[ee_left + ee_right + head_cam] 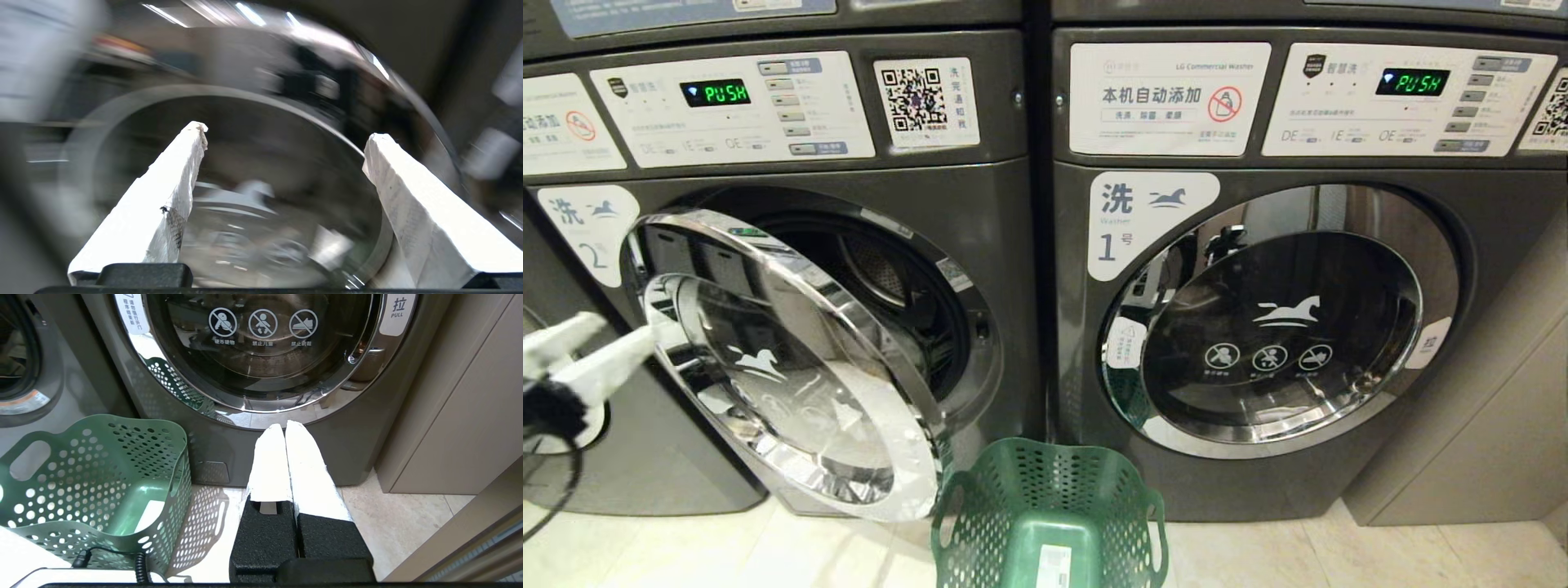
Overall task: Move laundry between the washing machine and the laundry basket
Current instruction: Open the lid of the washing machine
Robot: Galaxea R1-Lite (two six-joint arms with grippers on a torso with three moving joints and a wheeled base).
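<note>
The left washing machine (980,245), marked 2, has its round chrome-and-glass door (792,367) swung open, and the dark drum (890,286) shows behind it. My left gripper (625,331) is at the far left, just outside the door's edge. It is open with nothing between its white fingers; in the left wrist view the gripper (288,132) faces the blurred door glass. A green perforated laundry basket (1049,523) stands on the floor between the two machines, and the part I can see is empty. My right gripper (284,426) hangs low and shut beside the basket (102,477). Some laundry is in view inside the left machine's drum.
The right machine (1462,204), marked 1, has its door (1282,327) closed. A beige cabinet panel (1503,408) stands to its right. A black cable (122,559) lies by the basket's near side. The floor is pale tile (408,522).
</note>
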